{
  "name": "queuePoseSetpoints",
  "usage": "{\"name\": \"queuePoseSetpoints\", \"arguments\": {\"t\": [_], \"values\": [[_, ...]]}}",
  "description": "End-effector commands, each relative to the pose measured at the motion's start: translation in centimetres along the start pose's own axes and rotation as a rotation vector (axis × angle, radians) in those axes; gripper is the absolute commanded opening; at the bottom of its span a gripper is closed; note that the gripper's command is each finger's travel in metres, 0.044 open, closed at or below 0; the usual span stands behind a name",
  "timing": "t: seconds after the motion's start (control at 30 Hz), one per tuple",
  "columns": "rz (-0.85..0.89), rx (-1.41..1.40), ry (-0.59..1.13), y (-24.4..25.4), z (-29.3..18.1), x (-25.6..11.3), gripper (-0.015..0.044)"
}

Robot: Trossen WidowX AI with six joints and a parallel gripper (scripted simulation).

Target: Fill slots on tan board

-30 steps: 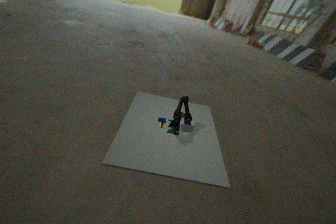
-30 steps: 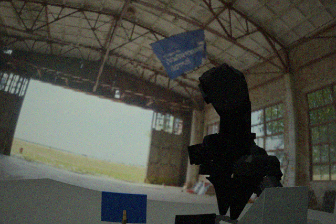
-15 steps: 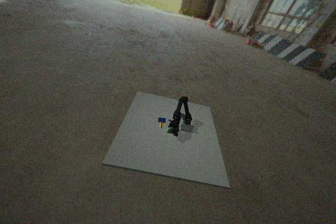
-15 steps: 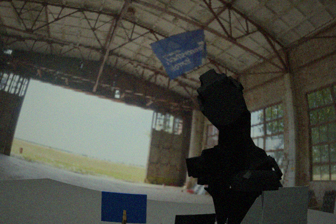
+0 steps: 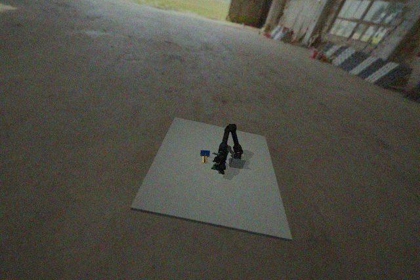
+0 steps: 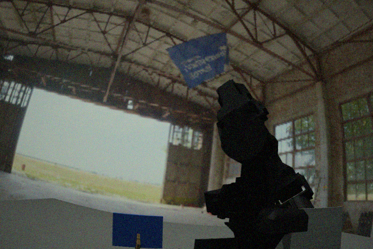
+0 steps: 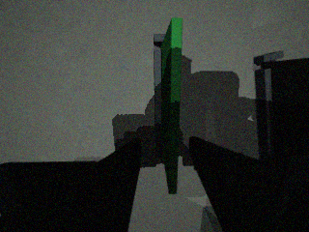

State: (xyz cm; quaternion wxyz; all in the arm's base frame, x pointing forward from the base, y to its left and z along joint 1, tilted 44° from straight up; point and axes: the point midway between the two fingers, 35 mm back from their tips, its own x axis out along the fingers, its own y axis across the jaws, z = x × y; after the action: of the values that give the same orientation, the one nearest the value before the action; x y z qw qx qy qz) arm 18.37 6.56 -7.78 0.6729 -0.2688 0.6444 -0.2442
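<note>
A flat, rectangular blue board [image 5: 205,152] [image 6: 137,228] stands upright and crosswise to the narrow tan board [image 5: 204,159] [image 6: 138,240] at one end, its own notch too small to make out. A thin, bright green board [image 7: 176,72] [image 5: 214,166] stands upright and edge-on in the wrist view, its lower part in deep shadow, with a slim grey holder [image 7: 157,72] right beside it; whether the two touch cannot be told.

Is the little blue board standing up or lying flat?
Standing up: the exterior view shows the blue board with its broad face upright, crosswise to the tan board.
</note>
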Motion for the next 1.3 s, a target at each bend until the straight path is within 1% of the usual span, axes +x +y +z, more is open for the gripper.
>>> {"name": "queuePoseSetpoints", "arguments": {"t": [0.0,0.3,0.5,0.63,0.87,1.27], "values": [[-0.009,-0.007,0.005,-0.2,-0.3,0.8,0.0186],[-0.01,-0.007,0.004,-0.3,-0.3,2.0,0.0186],[-0.01,-0.007,0.004,-0.3,-0.3,2.0,0.0028],[-0.01,-0.007,0.004,-0.3,-0.3,2.0,0.0002],[-0.01,-0.007,0.004,-0.3,-0.3,1.9,0.0],[-0.009,-0.007,0.005,-0.2,-0.2,-0.2,0.0]]}}
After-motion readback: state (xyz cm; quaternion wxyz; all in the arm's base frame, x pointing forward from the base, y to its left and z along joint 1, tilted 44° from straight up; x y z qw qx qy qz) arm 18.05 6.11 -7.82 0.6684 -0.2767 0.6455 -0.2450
